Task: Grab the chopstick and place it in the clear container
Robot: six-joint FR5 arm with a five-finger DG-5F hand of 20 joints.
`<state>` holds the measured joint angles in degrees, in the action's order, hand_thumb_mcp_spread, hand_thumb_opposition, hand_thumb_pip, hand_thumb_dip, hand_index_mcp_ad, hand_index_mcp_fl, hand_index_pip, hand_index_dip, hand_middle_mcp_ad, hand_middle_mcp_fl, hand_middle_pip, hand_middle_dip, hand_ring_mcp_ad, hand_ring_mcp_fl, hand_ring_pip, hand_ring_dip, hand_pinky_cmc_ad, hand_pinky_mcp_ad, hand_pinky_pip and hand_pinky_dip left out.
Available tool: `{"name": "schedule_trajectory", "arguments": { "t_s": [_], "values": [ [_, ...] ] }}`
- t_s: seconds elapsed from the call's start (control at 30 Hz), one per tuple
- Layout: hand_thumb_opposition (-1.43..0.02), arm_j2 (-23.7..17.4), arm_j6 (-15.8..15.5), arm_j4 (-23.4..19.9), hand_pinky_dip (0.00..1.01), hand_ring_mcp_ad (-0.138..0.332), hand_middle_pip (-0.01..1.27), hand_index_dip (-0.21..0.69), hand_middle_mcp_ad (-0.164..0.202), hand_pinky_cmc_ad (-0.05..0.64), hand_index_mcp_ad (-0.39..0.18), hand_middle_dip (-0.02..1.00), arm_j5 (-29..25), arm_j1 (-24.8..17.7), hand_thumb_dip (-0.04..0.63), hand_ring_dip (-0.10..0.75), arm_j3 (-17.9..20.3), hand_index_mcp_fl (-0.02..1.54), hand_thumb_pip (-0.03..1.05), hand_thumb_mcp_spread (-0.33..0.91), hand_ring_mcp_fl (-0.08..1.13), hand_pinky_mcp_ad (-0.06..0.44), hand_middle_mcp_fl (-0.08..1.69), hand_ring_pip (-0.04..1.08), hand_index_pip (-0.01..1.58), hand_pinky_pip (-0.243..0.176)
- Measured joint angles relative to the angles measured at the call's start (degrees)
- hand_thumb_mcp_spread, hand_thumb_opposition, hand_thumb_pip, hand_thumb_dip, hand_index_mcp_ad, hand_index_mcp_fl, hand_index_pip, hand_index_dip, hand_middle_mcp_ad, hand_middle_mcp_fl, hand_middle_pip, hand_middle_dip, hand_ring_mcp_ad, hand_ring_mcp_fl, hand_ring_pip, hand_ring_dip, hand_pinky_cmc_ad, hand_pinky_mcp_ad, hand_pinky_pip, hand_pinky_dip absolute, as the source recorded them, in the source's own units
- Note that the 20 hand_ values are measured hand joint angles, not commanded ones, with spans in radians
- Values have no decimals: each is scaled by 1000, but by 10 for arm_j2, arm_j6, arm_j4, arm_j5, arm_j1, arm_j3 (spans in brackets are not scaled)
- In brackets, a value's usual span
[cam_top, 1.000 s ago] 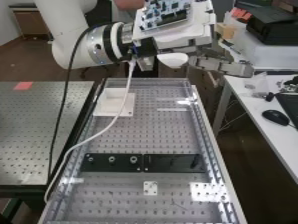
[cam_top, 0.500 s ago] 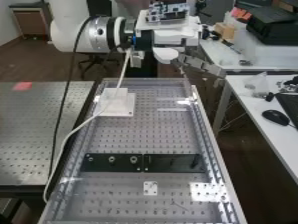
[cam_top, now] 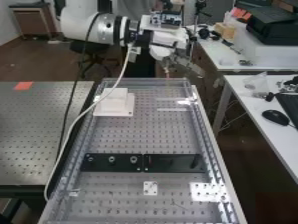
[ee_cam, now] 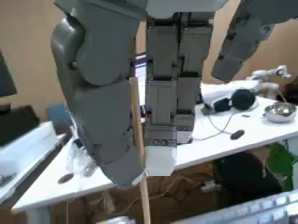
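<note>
One small orange-red square tag (cam_top: 23,86) on the left counter (cam_top: 40,135). Next, white stepped block (cam_top: 115,102) near the far end of a long low clear-walled enclosure (cam_top: 146,80); possibly the target container, can't confirm. Then the dark grey hand (cam_top: 179,63), raised beyond that far end, thumb and fingers pinching the thin light-brown wooden chopstick (ee_cam: 138,125), which hangs near upright. Far right, black mouse (cam_top: 275,117) on a white counter (cam_top: 266,135). Grab looks done; likely left: bring it over the container, lower, release. Placing not done.
</note>
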<state>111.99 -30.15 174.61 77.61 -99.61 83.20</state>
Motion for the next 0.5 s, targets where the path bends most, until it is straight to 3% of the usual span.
{"name": "schedule_trajectory", "arguments": {
  "t_s": [0.5],
  "values": [
    [-1051, 53, 13, 136, 182, -31, 325, 417, 54, 428, -166, 632, 8, -36, 283, 405, -92, 1410, 367, 782, 944, 250, 1417, 110, 150, 66]
  ]
}}
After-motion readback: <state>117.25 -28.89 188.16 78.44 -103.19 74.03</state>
